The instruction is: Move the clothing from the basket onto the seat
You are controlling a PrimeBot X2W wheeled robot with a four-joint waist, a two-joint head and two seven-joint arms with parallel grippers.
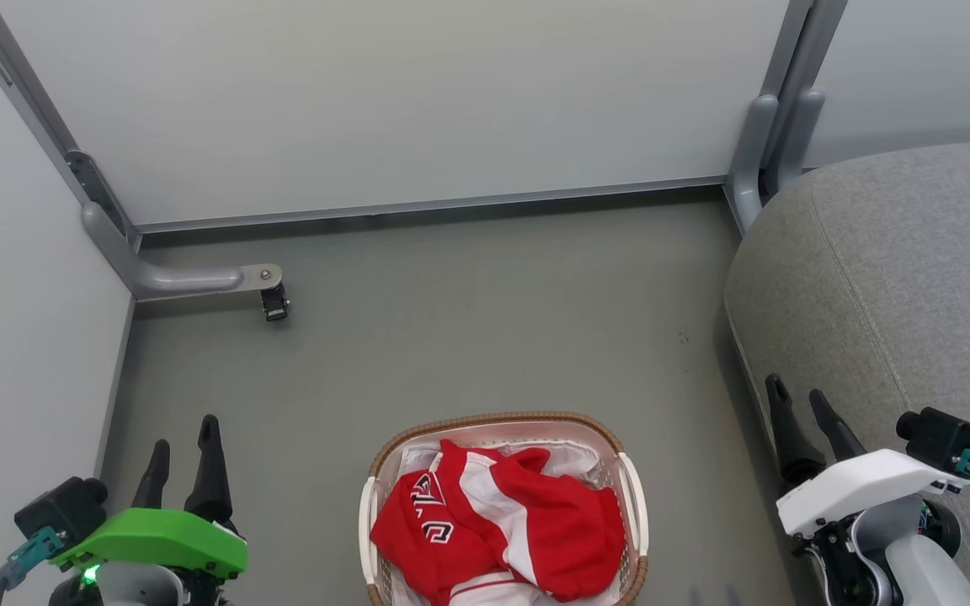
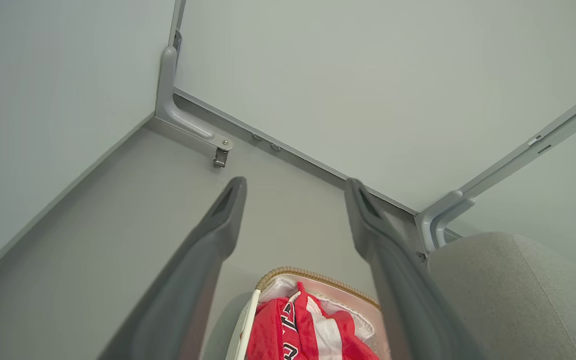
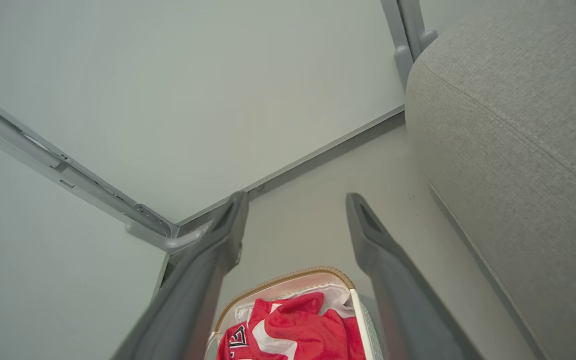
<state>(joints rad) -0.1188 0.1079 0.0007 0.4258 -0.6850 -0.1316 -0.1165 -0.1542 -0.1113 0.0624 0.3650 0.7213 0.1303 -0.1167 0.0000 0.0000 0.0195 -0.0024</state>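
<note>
1. We saw the basket (image 1: 493, 418) on the grey floor (image 1: 468, 328) between our two arms, its near end cut off by the head view's bottom edge. Bare floor stretched ahead to the wall panel (image 1: 409, 101).
2. The seat (image 1: 914, 278) stood near the basket on our right with a strip of floor between them. Its rounded corner was close to the panel post (image 1: 759, 151).
3. The clothing (image 1: 502, 522) lay crumpled inside the basket, over the white liner (image 1: 573, 459).
4. The left jaws and the right jaws both stood spread wide, gripping and touching nothing, one on either side of the basket.
5. Black-and-white lettering showed on the clothing, too folded for us to read.
</note>
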